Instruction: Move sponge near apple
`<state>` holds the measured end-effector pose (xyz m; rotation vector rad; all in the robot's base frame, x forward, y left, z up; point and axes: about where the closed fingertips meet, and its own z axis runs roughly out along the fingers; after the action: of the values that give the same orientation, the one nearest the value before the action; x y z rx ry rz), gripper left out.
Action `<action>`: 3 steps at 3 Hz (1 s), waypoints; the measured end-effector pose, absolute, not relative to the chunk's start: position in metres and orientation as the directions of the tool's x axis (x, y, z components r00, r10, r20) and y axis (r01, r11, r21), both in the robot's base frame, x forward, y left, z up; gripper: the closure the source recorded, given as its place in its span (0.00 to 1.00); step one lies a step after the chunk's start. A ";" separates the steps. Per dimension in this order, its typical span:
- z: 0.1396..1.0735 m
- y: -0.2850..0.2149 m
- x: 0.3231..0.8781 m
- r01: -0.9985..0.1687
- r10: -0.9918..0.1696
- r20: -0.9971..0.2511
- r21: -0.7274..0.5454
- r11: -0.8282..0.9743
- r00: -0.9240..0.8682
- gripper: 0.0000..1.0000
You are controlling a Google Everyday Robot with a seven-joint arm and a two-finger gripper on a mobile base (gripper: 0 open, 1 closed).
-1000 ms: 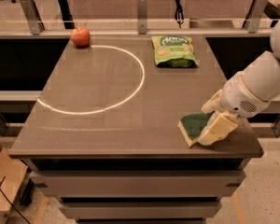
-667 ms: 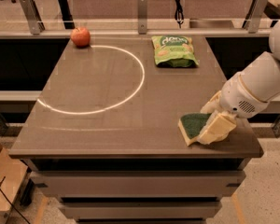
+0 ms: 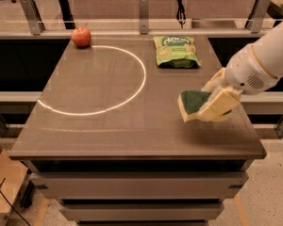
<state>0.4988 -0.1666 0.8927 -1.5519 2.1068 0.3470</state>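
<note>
I see the hand (image 3: 213, 105) over the right front part of the desk (image 3: 132, 135), at the end of the white arm (image 3: 264, 62) that comes in from the right edge. Its pale fingers (image 3: 222, 103) are closed on the sponge (image 3: 192, 102), one in front of it and one behind, pinching its right half. The sponge appears clear of the desk, with a soft shadow on the surface just below it.

The sponge's long axis runs roughly left to right. Its free end points left, towards the middle of the desk, and its other end is buried in the grip. It is tilted: the dark green scouring face looks up and slightly towards me, and the pale yellow foam shows along the left and lower edges.

The apple (image 3: 81, 36) stands at the far left corner, well apart from the sponge, just outside a white ring (image 3: 140, 81) marked on the desk. A green snack bag (image 3: 176, 51) lies flat at the far edge, beyond the hand.
</note>
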 end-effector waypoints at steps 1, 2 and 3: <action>0.943 -0.151 0.525 -0.932 -0.780 -0.602 -0.154 0.327 -0.174 1.00; 0.952 -0.151 0.528 -0.929 -0.777 -0.608 -0.171 0.328 -0.163 1.00; 0.946 -0.151 0.527 -0.924 -0.782 -0.592 -0.155 0.349 -0.196 1.00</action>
<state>0.5266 -0.1514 0.9464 -1.4805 2.0279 0.3146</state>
